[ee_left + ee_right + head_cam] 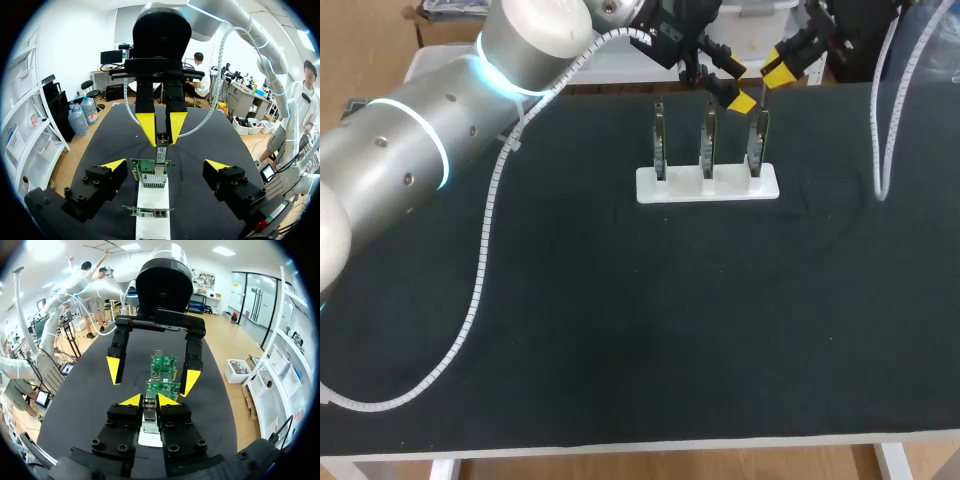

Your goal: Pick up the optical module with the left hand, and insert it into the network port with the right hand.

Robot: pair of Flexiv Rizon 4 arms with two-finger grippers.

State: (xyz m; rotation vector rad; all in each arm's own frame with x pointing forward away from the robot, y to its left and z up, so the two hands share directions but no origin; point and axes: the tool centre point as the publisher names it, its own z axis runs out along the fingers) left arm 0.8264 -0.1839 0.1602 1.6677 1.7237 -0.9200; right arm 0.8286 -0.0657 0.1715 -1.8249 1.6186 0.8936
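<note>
— Looking at the right fingers point(131, 401), what do they have?
— They are clamped on the little module point(161, 150), with one yellow tip on each side of it. It hangs straight down. Its low end is right at the top edge of a green board point(145, 166).
— Is it in the port point(152, 180) yet?
— I cannot tell.
— Where is that board?
— It stands up in a white holder point(708, 186) on the black tabletop point(620, 320). Two more boards point(660, 140) stand in the same row. This one is at the right end, far back on the tabletop.
— And the left fingers point(114, 164)?
— They are wide apart and hold nothing. One is on each side of the row of boards, and they face the right fingers.
</note>
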